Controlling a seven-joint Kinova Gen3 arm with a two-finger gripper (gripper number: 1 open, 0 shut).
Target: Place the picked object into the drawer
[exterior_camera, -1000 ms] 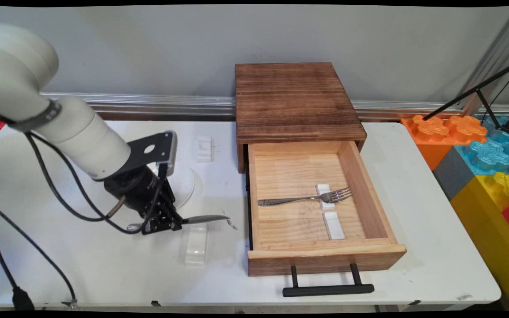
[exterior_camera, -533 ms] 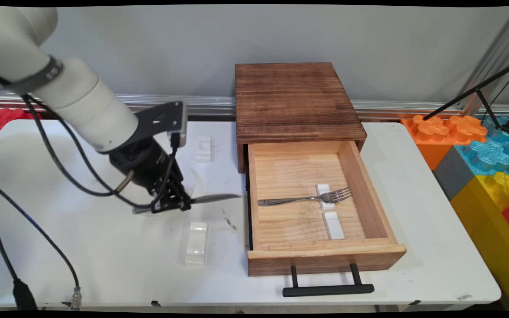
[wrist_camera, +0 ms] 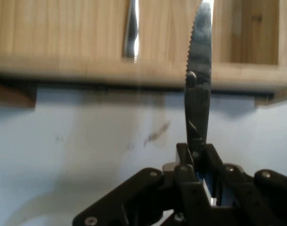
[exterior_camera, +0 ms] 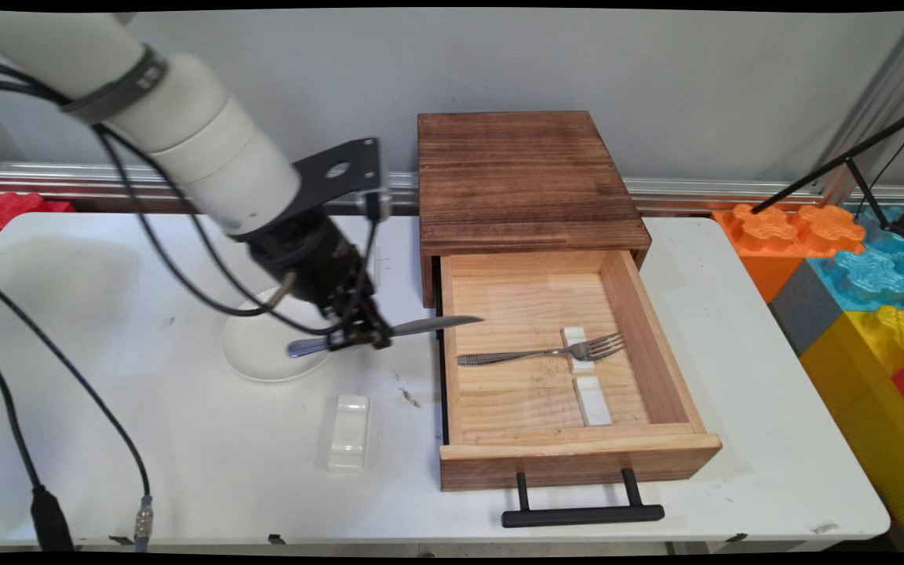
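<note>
gripper (exterior_camera: 358, 339) clamped on knife (exterior_camera: 389, 332), held level off the table (exterior_camera: 185, 455); blade tip crosses left wall of open drawer (exterior_camera: 577, 459). fork (exterior_camera: 538, 355) lies inside; knife not yet set down.

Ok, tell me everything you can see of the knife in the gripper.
The knife is plain silvery metal with a serrated blade edge, seen in the hand view. The gripper is shut on it near mid-length. It lies roughly level in the air, handle end over the white plate, blade tip just past the open drawer's left wall. Nothing else touches it.
</note>
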